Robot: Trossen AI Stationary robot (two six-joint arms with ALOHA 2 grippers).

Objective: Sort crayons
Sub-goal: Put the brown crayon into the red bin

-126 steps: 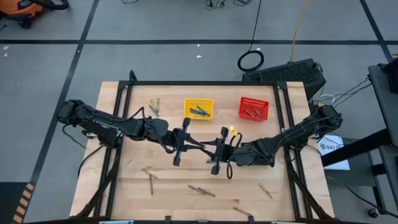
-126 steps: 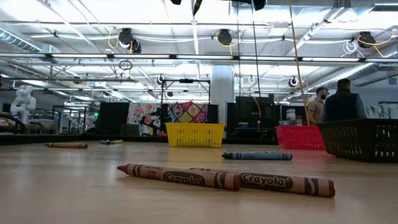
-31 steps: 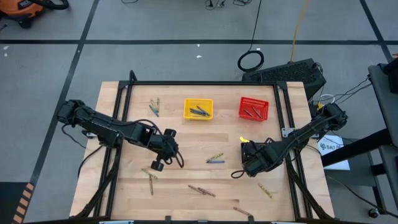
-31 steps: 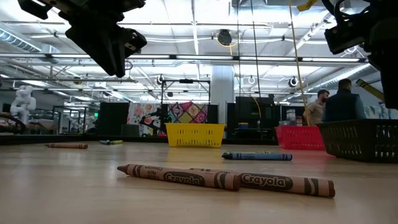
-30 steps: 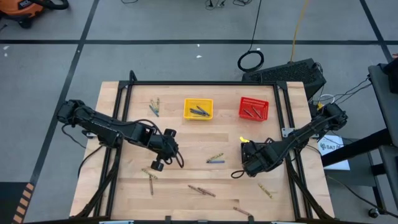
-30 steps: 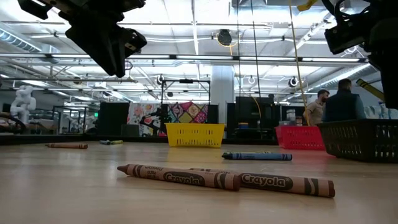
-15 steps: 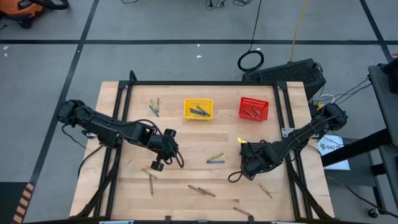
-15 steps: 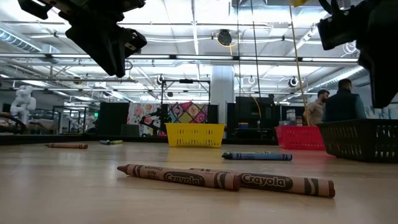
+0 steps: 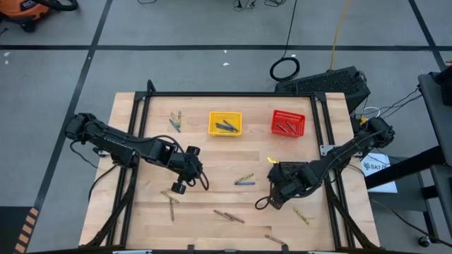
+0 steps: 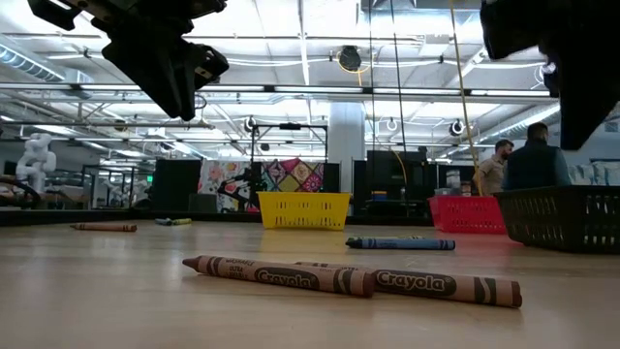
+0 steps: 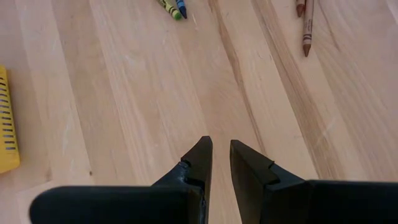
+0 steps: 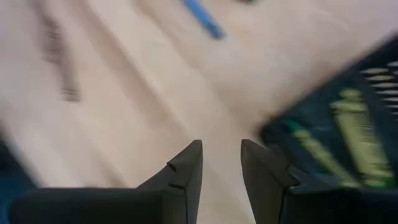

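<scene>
Counting from the high view: three baskets. A yellow basket (image 9: 225, 123) sits upper-middle of the frame with a few dark crayons inside, a red basket (image 9: 288, 123) is to its right with a couple more, and a black basket (image 10: 562, 218) is mostly hidden under the right arm there but shows at the right edge of the low view.

Loose crayons on the wooden table (image 9: 233, 159) come in small groups. There's a little cluster (image 9: 175, 121) upper left, beside the yellow basket. A yellow-and-blue pair (image 9: 244, 180) lies in the middle. A yellow-green one and a brown one are lower left, two more brown ones (image 9: 229, 216) are bottom centre, one (image 9: 301, 216) is lower right, and one (image 9: 275, 240) is right at the bottom edge. Can't get an exact total inside the baskets.

The left gripper (image 9: 178, 188) hangs over bare wood left of centre. Its jaws are parted by a narrow gap with nothing between them, and the lower-left pair lies just below it in frame. The right gripper (image 9: 277, 188) sits right of centre, jaws also slightly apart and empty. The middle pair lies up and to its left, clear of the fingertips (image 12: 186, 163).
</scene>
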